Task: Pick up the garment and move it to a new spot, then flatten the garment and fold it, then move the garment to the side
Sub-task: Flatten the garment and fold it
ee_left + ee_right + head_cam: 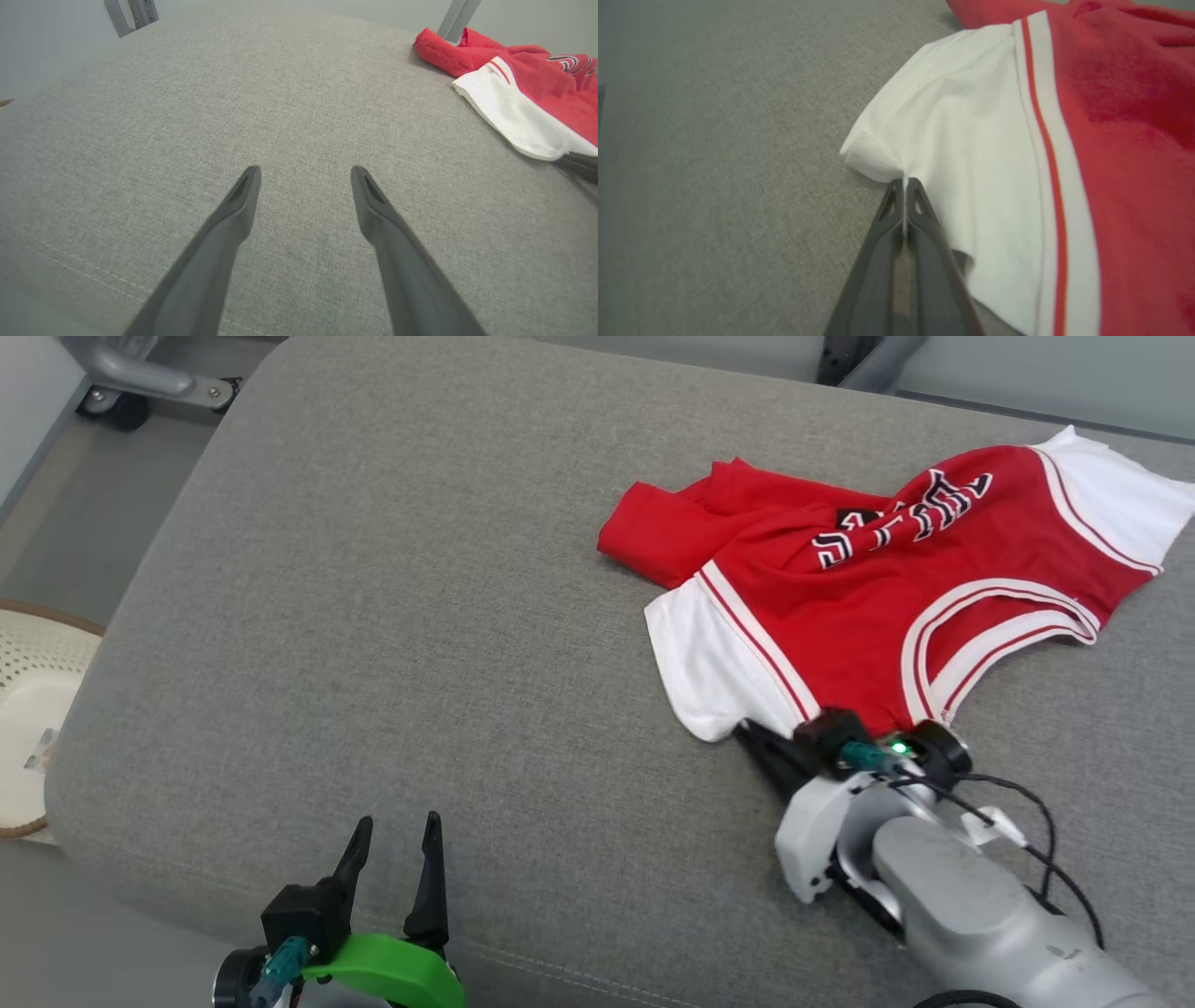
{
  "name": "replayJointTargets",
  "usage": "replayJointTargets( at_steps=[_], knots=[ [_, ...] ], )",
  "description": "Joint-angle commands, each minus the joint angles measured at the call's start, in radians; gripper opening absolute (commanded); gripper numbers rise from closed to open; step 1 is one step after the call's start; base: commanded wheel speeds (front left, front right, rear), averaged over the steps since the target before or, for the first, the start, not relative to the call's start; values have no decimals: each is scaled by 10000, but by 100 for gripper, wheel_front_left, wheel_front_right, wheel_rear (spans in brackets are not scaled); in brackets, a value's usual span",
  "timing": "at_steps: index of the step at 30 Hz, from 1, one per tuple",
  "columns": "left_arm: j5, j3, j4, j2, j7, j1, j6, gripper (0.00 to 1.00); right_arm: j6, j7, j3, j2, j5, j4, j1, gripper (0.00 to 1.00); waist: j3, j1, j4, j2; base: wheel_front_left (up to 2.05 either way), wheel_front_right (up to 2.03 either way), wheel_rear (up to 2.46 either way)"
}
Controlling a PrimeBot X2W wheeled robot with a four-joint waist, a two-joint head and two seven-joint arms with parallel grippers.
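Observation:
The garment (868, 588) is a red jersey with white sleeves, striped trim and dark lettering, lying crumpled on the right half of a grey cushion (392, 579). My right gripper (747, 733) sits at its near white sleeve corner. In the right wrist view the gripper (905, 181) is shut, with the edge of the white sleeve (952, 126) pinched between the tips. My left gripper (397, 826) is open near the cushion's front edge, well left of the jersey. In the left wrist view that gripper (304, 172) spreads over bare fabric, with the garment (523, 93) at the upper right.
A woven basket (37, 709) with a pale lining sits on the floor left of the cushion. Metal frame legs and a caster (140, 383) stand beyond the far left corner. Cables (1036, 840) trail from my right wrist.

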Motion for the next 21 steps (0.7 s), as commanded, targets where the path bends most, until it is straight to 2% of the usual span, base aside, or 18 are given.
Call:
replayJointTargets(
  at_steps=[1, 14, 21],
  knots=[
    [73, 89, 35, 25, 2, 117, -25, 100, -21, 22, -395, -280, -8, -146, 283, 0, -325, 0, -383, 0, 0, 0, 0],
    [539, 596, 201, 28, 2, 394, -376, 100, -19, 13, -3064, -1386, -335, -3216, 3213, 0, -1588, 0, -2648, 0, 0, 0, 0],
    [426, 547, 262, 26, 2, 428, -374, 100, -19, 13, -4749, -2132, -841, -4793, 4043, 0, -1709, 0, -3374, 0, 0, 0, 0]
  ],
)
